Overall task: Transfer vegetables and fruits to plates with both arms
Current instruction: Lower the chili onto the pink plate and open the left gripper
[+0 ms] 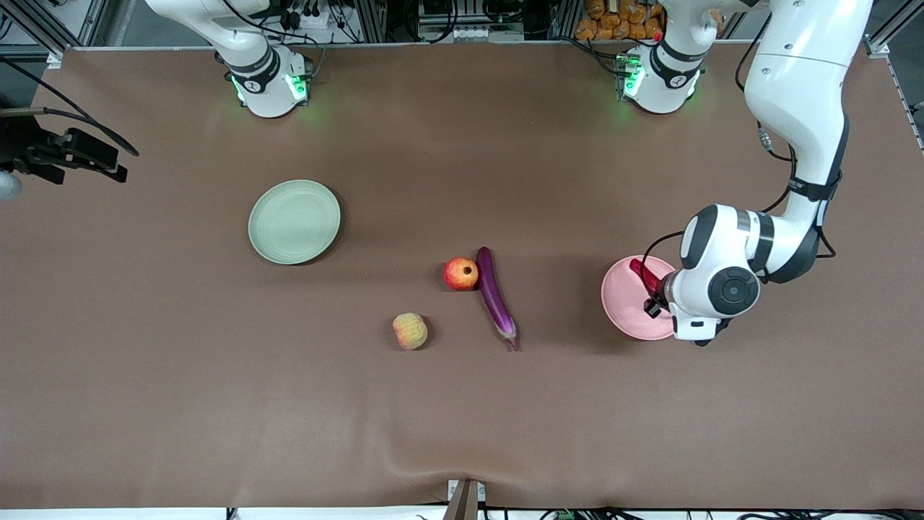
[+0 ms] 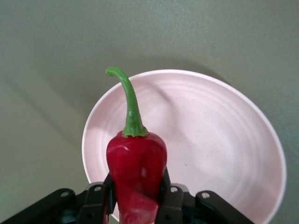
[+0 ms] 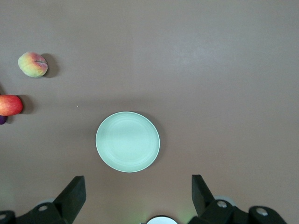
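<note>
My left gripper (image 1: 655, 292) is shut on the red chili pepper (image 1: 644, 275) and holds it over the pale pink plate (image 1: 626, 312). In the left wrist view the chili (image 2: 136, 161) stands stem up between the fingers of the left gripper (image 2: 138, 193), over the pink plate (image 2: 224, 149), which holds nothing. The purple eggplant (image 1: 494, 292) lies mid-table with the pomegranate-like fruit (image 1: 461, 274) touching it. The peach (image 1: 410, 331) lies nearer the camera. The pale green plate (image 1: 294, 221) holds nothing. My right gripper (image 3: 138, 196) is open, high over the table, at the left edge of the front view.
A black device with cables (image 1: 72, 153) juts over the table edge at the right arm's end. The right wrist view also shows the peach (image 3: 32, 64) and the pomegranate-like fruit (image 3: 9, 105) on bare brown cloth.
</note>
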